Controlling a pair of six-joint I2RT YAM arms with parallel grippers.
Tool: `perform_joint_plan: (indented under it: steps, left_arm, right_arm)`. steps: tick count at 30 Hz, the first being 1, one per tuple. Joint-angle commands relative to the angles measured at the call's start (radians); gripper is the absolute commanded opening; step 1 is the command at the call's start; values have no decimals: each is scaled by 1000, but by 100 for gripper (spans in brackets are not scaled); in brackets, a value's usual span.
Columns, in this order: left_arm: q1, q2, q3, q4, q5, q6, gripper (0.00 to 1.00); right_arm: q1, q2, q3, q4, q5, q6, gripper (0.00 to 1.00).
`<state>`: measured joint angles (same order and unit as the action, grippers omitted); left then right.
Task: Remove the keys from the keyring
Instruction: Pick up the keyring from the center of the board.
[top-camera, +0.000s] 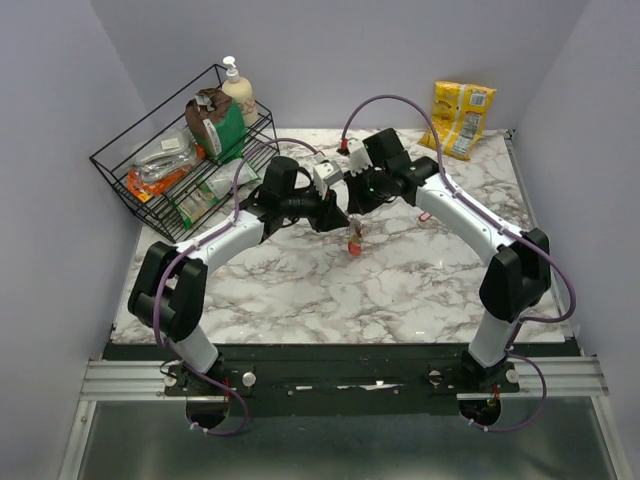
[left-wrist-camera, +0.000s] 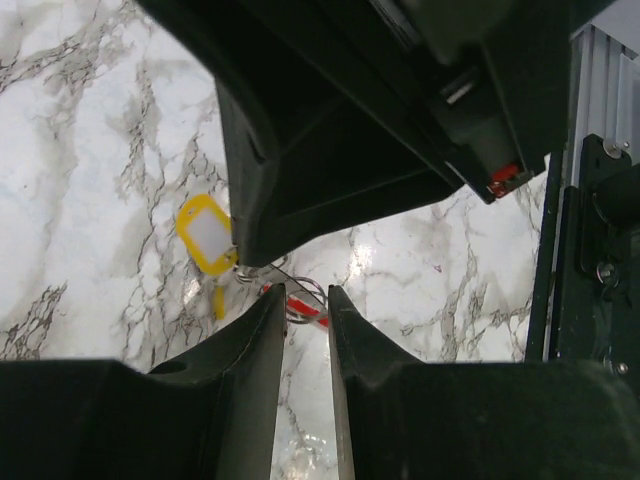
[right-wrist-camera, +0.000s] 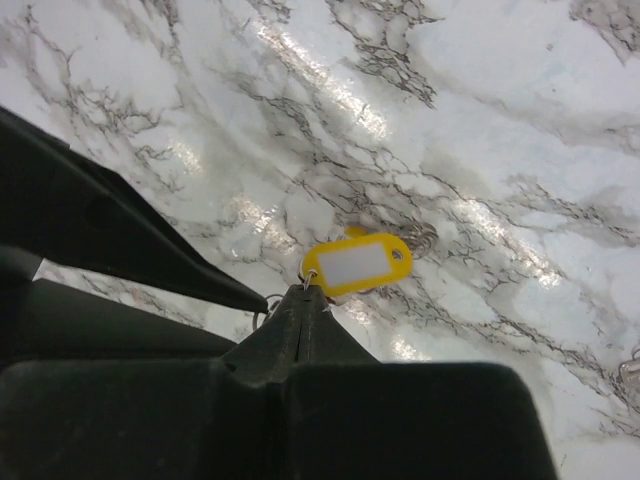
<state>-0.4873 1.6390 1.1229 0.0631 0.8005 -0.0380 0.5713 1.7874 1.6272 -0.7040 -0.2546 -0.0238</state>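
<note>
Right gripper (right-wrist-camera: 303, 292) is pinching shut on the keyring (left-wrist-camera: 308, 294) right beside the yellow tag (right-wrist-camera: 358, 264), lower middle of its own view. Left gripper (left-wrist-camera: 305, 292) is sitting with fingers a narrow gap apart, ring and red strap (left-wrist-camera: 298, 308) right at its mouth, nothing visibly clamped. Keys (top-camera: 354, 240) are dangling mid-frame in the top view, just under where both tips are meeting, above the table (top-camera: 300, 290). I'm reading this as lining up to catch one key. Doing it well, I think: hold the right pinch fixed, ease left onto a single key blade, not the strap, then slide it along the coil toward the split. Risk: grabbing the ring itself and twisting everything.
</note>
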Motion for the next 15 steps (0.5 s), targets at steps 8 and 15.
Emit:
perform_joint_plan:
  steps: [8,15]
  left_arm:
    - [-89,7,-12,-49,-202,93,35]
    - [-100,21,-6,-36,-267,110,37]
  right_arm:
    - [-51,-5,-9,23,55,64,1]
    - [-54,-2,-16,29,41,67,1]
